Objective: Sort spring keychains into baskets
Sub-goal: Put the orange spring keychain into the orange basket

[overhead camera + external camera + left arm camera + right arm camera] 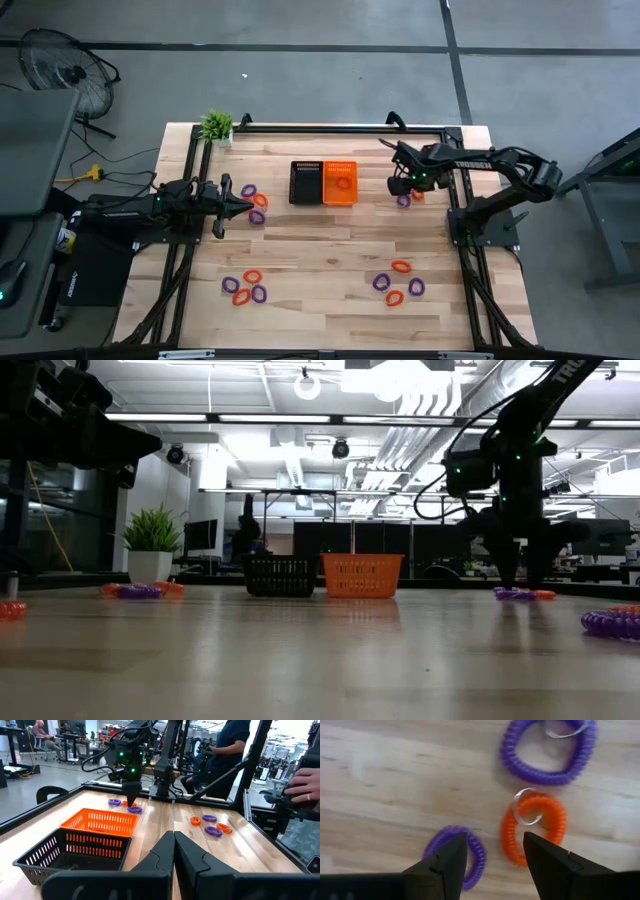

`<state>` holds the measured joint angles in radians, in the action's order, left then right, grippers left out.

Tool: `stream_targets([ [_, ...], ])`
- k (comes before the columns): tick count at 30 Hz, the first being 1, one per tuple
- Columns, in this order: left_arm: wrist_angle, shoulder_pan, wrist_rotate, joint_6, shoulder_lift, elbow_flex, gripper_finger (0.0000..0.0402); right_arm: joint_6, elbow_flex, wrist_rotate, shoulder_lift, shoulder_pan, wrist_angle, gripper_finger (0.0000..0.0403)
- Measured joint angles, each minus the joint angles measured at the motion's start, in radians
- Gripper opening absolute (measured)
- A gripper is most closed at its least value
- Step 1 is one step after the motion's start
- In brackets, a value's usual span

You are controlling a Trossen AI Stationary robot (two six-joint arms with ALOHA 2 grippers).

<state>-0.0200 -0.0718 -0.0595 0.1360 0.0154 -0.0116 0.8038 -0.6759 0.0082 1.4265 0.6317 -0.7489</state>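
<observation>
While the small coiled orange spring keychain (534, 827) lies flat on the pale wooden table (330, 250), just beyond the right gripper (495, 856), the risk is plain; a small coiled purple spring keychain (465, 851) lies close beside it and partly under one finger, so a straight descent could trap both colours at once, or the finger could land on the purple coil and nudge it aside; the thin clear ring on the orange coil might also snag a fingertip.

The right gripper stands partly open and holds nothing, hanging low over this cluster; the orange coil sits ahead of the gap between the fingers and nearer one of them, not squarely centred, and a larger purple coiled keychain (547, 752) lies farther off, apart from both; in the high view the cluster (410, 198) lies to the right of the baskets, well apart from them.

The bright orange plastic mesh basket (340, 183) and the black plastic mesh basket (305, 183) stand side by side, touching, at the middle back of the table; further coils lie in two groups near the front edge and one group by the left arm.

The left gripper (240, 208) waits at the table's left side, its fingers pressed together and empty.
</observation>
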Motion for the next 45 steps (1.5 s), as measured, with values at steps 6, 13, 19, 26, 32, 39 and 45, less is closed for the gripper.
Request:
stream_targets([
  [6,0.000,0.000,0.000,0.000,0.000,0.000,0.0001,-0.019,0.004,0.007,0.000,0.023,0.003,0.0183],
  [13,0.000,0.000,0.000,0.000,0.000,0.000,0.0001,-0.019,0.004,0.010,0.000,0.030,0.014,0.0183],
  [19,0.000,0.000,0.000,0.000,0.000,0.000,0.0001,-0.019,0.004,0.005,0.000,0.027,0.028,0.0183],
  [26,0.000,0.000,0.000,0.000,0.000,0.000,0.0001,-0.018,0.004,0.008,0.000,0.044,0.025,0.0183],
  [32,0.000,0.000,0.000,0.000,0.000,0.000,0.0001,-0.018,0.004,0.005,0.028,0.050,0.013,0.0183],
  [39,0.000,0.000,0.000,0.000,0.000,0.000,0.0001,-0.026,-0.001,-0.012,0.083,0.049,0.029,0.0171],
  [45,0.000,0.000,0.000,0.000,0.000,0.000,0.0001,-0.026,0.000,-0.014,0.085,0.049,0.036,0.0135],
])
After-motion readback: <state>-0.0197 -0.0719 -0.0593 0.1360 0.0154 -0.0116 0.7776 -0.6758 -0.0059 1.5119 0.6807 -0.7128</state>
